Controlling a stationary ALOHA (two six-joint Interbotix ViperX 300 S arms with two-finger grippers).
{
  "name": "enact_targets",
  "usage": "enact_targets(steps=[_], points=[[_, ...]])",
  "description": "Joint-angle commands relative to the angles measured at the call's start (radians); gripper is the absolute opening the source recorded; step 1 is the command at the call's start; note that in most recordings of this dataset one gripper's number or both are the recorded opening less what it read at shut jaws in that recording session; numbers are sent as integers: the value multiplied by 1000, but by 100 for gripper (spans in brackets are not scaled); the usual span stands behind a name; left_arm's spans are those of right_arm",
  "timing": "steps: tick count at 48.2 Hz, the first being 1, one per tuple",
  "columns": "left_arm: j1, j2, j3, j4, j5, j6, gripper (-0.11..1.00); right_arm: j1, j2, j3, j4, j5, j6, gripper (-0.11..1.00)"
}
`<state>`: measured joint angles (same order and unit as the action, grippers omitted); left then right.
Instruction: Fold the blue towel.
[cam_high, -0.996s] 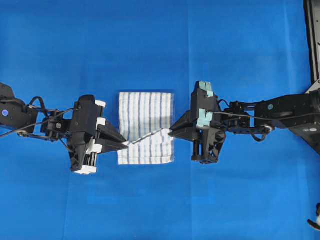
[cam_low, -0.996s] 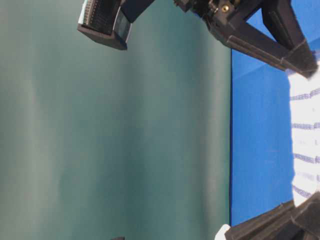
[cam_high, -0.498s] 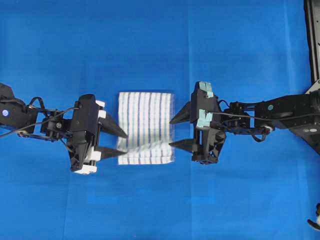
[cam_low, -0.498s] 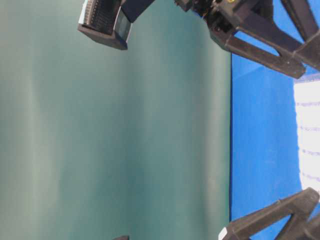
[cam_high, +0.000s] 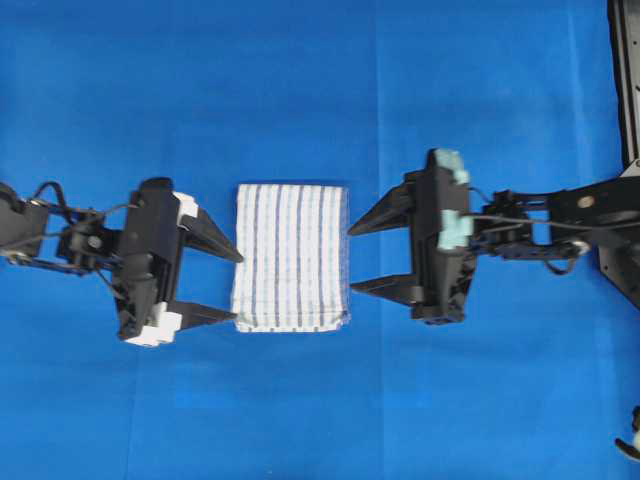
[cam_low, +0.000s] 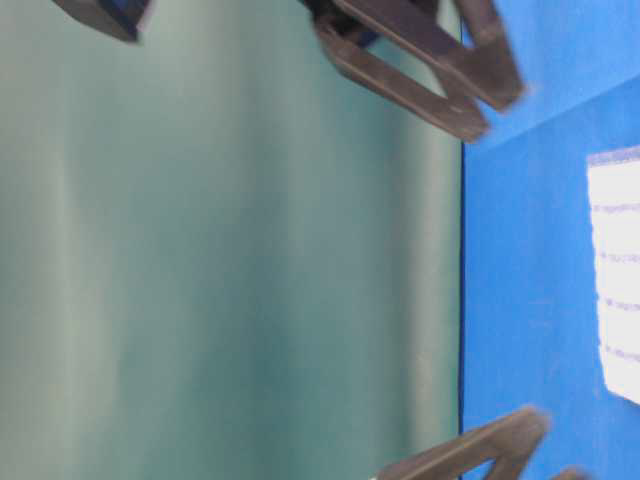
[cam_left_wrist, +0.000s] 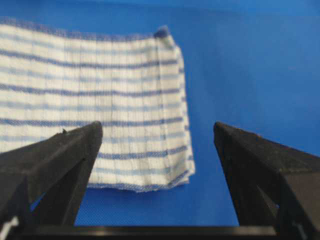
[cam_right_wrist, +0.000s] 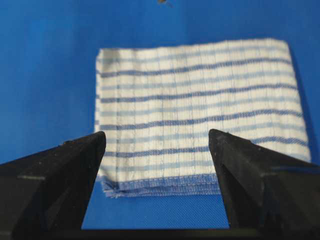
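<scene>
Blue-striped white towel (cam_high: 291, 257) lies folded flat on counter (cam_high: 300, 90), btwn both arms. Left gripper (cam_high: 222, 280) & right gripper (cam_high: 362, 254) spread wide, empty. Fold looks done; next: retract clear w/o snagging cloth.

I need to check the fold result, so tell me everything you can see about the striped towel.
The white woven towel with dark-blue and light-blue stripes lies flat on the plain blue table covering, folded into a neat upright rectangle. Stacked layers show at its hemmed near edge in the right wrist view. It sits between the open left gripper and open right gripper; neither holds it, though fingertips sit close by its side edges.
</scene>
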<state>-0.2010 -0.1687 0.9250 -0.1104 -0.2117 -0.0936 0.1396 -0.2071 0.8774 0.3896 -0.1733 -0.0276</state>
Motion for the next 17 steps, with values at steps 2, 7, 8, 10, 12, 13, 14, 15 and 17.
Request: enact_targets(steps=[2, 7, 8, 10, 12, 13, 14, 15, 17], points=[[6, -106, 5, 8, 43, 11, 87, 3, -97, 15, -3, 17, -23, 87], [8, -199, 37, 6, 64, 32, 86, 3, -178, 57, -3, 21, -51, 87], [8, -219, 44, 8, 64, 37, 86, 3, -193, 66, -3, 21, -55, 87], [8, -259, 63, 8, 64, 44, 86, 3, -227, 87, -3, 21, -64, 87], [8, -299, 84, 8, 64, 54, 86, 3, -262, 107, -3, 21, -74, 87], [9, -328, 100, 8, 64, 58, 86, 3, -282, 118, -2, 23, -77, 87], [11, -348, 110, 8, 63, 61, 86, 3, -301, 126, -3, 23, -81, 87], [12, -367, 121, 8, 61, 64, 85, 3, -319, 135, -3, 25, -86, 87], [15, -405, 146, 8, 60, 69, 85, 3, -368, 158, -3, 34, -97, 87]])
